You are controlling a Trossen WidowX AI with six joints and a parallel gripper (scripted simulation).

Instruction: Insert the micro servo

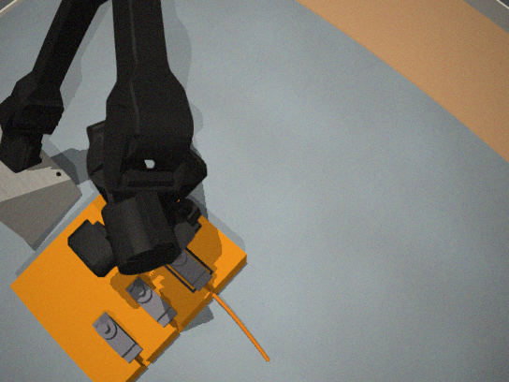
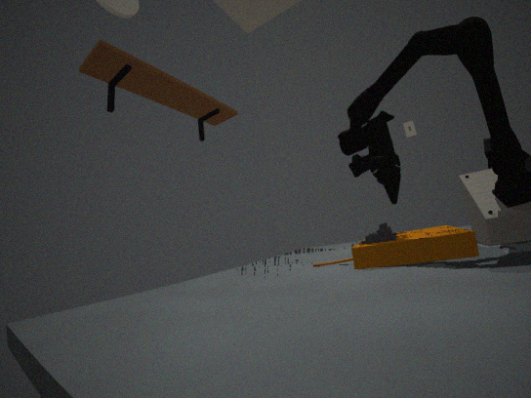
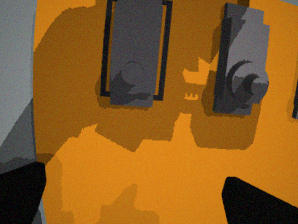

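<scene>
My gripper (image 2: 393, 195) hung open and empty above the deck (image 2: 415, 249); my wrist hid part of the micro servo (image 1: 193, 271) in its pocket.

From the exterior view I see my arm (image 2: 480, 73) arching from its base at the right edge up to the top of the frame, then bending down and leftward to the wrist. My end effector (image 2: 393, 192) hangs in mid-air at right of centre, tips pointing downward, touching nothing. Its jaws are spread wide with nothing between them. In the wrist view, the two dark fingertips sit in the lower left and lower right corners, far apart.
</scene>
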